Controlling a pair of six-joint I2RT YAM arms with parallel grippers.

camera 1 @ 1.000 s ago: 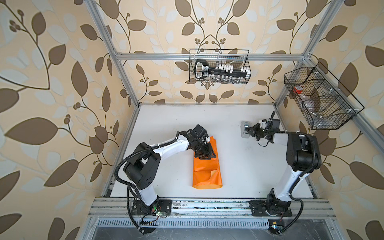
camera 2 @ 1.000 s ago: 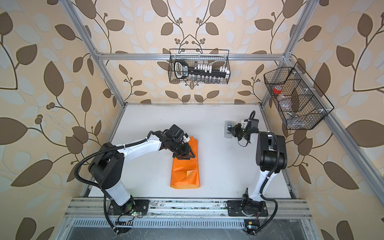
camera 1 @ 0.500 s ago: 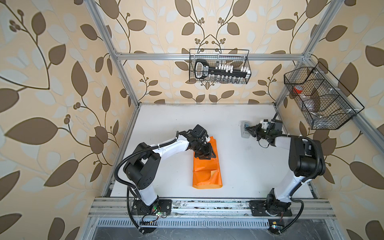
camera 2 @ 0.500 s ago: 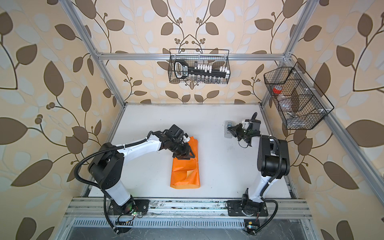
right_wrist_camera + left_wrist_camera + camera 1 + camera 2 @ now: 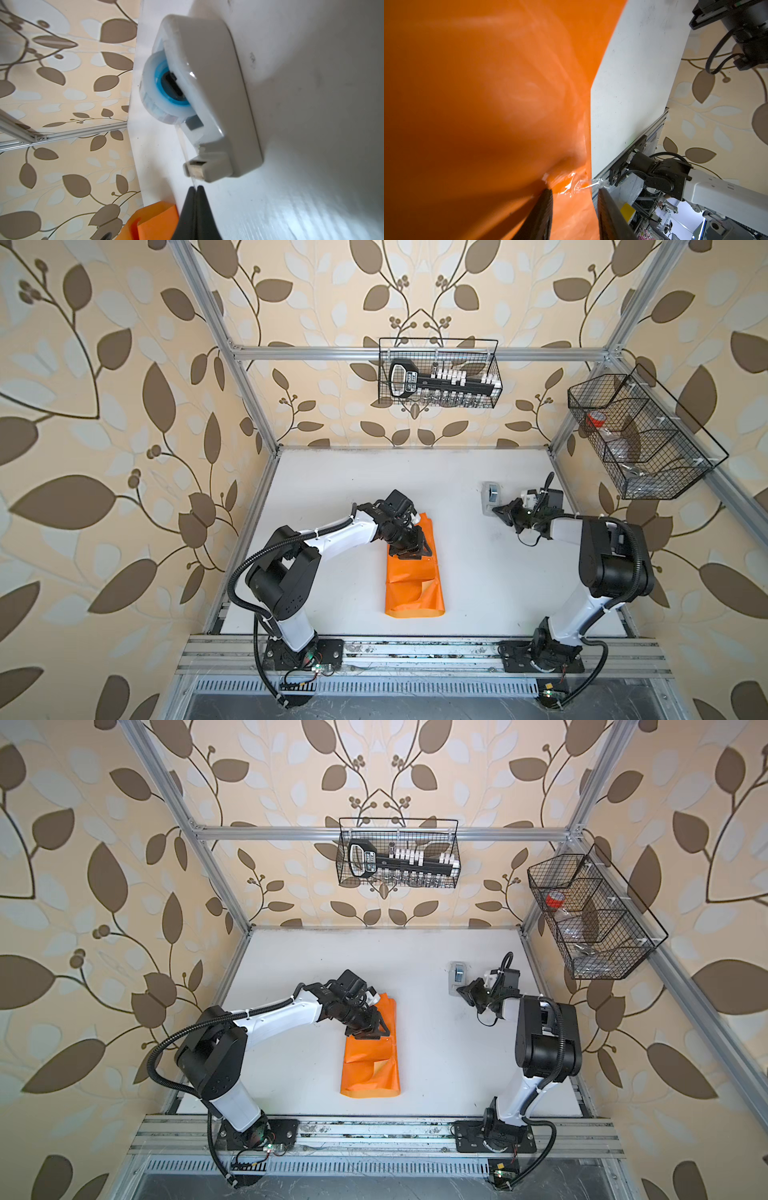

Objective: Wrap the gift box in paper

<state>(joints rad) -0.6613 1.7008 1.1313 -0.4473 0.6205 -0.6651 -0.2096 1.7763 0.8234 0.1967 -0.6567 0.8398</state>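
1. White tabletop (image 5: 478, 572) between leaf-patterned walls. Nearest the front rail, the paper (image 5: 411, 589) lies folded into a long orange bundle. Its near end is flat and unsealed, and it lies just where it did a second ago.
2. None of the gift box shows. I judge it sits inside the bundle's far end, beneath the left arm.
3. The left fingers (image 5: 544, 212) stand apart and press down on that far end, with a crumpled bit of stuck tape (image 5: 571, 185) between them. They have not shifted, so the fold stays pinned.
4. Farther back is the change. The right arm (image 5: 611, 564) has shifted its elbow toward the front, drawing slightly away from the tape dispenser (image 5: 491, 494). The right fingers (image 5: 187, 212) are pressed together on a strand of clear tape (image 5: 184, 145) just past the cutter.
5. My reading is that a fresh piece is being pulled to seal the held fold. The wrapping looks about midway.
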